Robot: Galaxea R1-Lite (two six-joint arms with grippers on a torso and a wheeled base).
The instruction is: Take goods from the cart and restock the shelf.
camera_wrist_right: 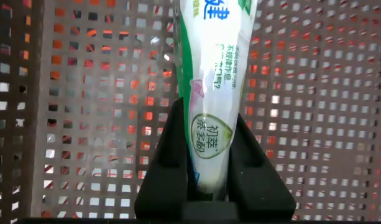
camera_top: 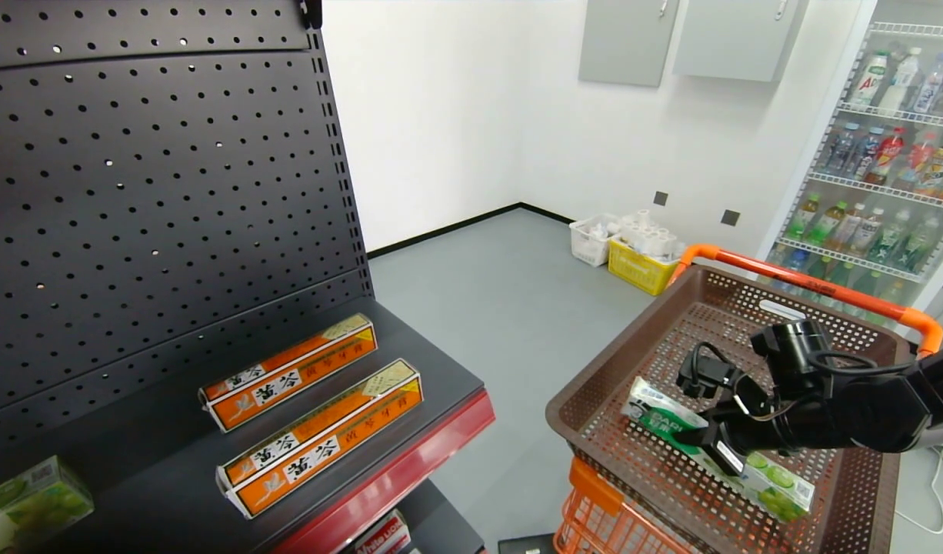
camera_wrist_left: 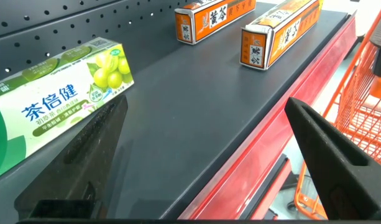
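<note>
White walls (camera_top: pixel 441 115) meet a grey floor (camera_top: pixel 502 308); grey cabinets (camera_top: pixel 629 38) hang at one o'clock, a drinks cooler (camera_top: pixel 879 169) stands at two.

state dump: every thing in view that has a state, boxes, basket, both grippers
far orange cardboard box: closed, lying flat on black metal shelf
near orange cardboard box: closed, lying flat on shelf
green-white carton on the shelf: lying flat, ungripped
green-white carton in the cart: lying in basket, gripped
brown perforated plastic basket: holding that one carton
left gripper: open, empty, over shelf
right gripper: shut on cart carton
</note>
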